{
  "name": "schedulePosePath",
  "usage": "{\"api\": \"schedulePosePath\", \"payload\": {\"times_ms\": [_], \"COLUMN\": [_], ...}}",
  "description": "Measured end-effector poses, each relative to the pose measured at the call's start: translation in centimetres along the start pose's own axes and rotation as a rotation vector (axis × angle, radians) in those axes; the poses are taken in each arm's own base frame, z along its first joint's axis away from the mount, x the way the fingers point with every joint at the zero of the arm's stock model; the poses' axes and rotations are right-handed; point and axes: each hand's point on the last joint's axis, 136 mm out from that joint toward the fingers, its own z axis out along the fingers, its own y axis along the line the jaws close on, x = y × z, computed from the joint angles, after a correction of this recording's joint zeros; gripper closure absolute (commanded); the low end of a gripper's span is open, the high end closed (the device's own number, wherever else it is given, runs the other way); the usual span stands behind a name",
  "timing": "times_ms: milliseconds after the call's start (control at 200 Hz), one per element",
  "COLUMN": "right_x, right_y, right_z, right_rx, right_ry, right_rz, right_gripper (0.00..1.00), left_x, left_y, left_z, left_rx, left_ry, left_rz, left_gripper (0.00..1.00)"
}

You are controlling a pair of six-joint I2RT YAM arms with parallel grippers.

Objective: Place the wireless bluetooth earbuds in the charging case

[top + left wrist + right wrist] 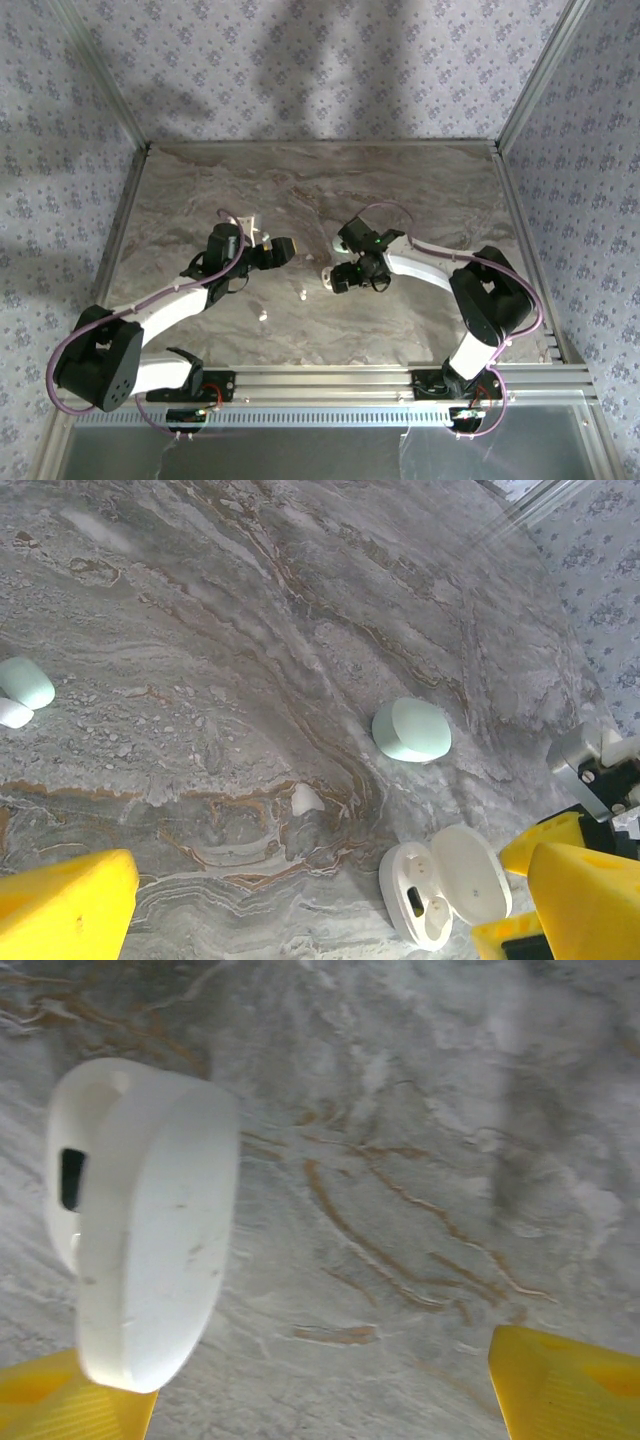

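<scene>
The charging case [445, 885] lies open on the marble, lid flipped to the right, with two pale rounded shapes in its wells. One loose earbud [306, 800] rests to its left. In the top view the case [327, 275] sits between the arms, with two earbuds [303, 295] [263, 315] nearer the front. My left gripper [330, 915] [283, 250] is open wide, nothing between its yellow fingers [65, 905]. My right gripper [320, 1400] [338, 280] is open too. The case lid [150, 1230] stands beside its left finger, outside the gap.
A closed pale green oval case [412, 730] lies beyond the open one. Another pale green case [25, 683] and a white piece [12, 713] sit far left. Metal frame rails [520, 230] and patterned walls border the marble table [300, 180].
</scene>
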Motion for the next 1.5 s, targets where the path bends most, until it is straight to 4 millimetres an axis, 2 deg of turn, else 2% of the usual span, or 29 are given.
{"api": "schedulePosePath", "payload": {"times_ms": [475, 630, 835, 949, 1114, 1209, 1394, 1499], "right_x": [-1.0, -1.1, -1.8, -1.2, 1.2, 2.4, 1.2, 0.3], "right_y": [-2.6, -1.7, -0.2, 1.3, 6.7, 9.0, 11.6, 12.7], "right_z": [-0.4, -1.2, -4.4, -5.3, -5.6, -5.6, -4.4, -3.0], "right_rx": [0.071, 0.025, -0.072, -0.120, -0.187, -0.212, -0.225, -0.218], "right_ry": [-0.021, -0.035, -0.127, -0.153, -0.143, -0.130, -0.115, -0.092], "right_rz": [0.051, 0.050, 0.040, 0.003, -0.149, -0.209, -0.210, -0.196], "right_gripper": [0.15, 0.14, 0.16, 0.18, 0.24, 0.28, 0.35, 0.35], "left_x": [0.2, 1.0, 2.1, 2.1, 0.8, -0.4, -2.3, -2.7], "left_y": [0.2, 0.4, -0.6, -0.5, 0.0, 0.8, 5.4, 6.6], "left_z": [0.1, 0.6, 0.8, 0.8, 0.0, -1.0, -4.2, -5.6], "left_rx": [-0.003, -0.010, -0.018, -0.044, -0.100, -0.135, -0.253, -0.283], "left_ry": [0.007, 0.034, 0.072, 0.079, 0.048, -0.012, -0.127, -0.173], "left_rz": [-0.004, -0.013, 0.020, 0.023, 0.055, 0.062, -0.011, -0.037], "left_gripper": [0.00, 0.00, 0.00, 0.00, 0.00, 0.00, 0.00, 0.00]}}
